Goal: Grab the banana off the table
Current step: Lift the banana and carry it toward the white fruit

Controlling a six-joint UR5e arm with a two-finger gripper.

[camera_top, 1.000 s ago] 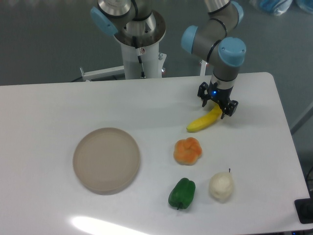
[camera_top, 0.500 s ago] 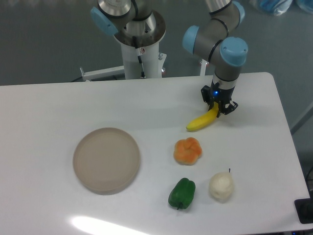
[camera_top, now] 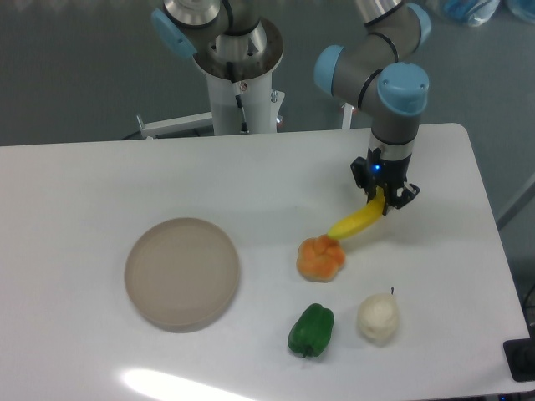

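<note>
The yellow banana (camera_top: 358,222) hangs tilted from my gripper (camera_top: 382,197), which is shut on its upper right end. Its lower left tip points down toward the ribbed orange fruit (camera_top: 321,258) and sits just above it. The banana is lifted off the white table (camera_top: 251,180). The arm reaches down from the back right.
A round beige plate (camera_top: 182,272) lies at the left of centre. A green pepper (camera_top: 311,329) and a white pear-like fruit (camera_top: 379,318) lie near the front. The robot's base column (camera_top: 238,83) stands behind the table's far edge.
The gripper closed on the banana's right end and lifted it. The banana has moved a little right and toward the orange fruit, off the table.
</note>
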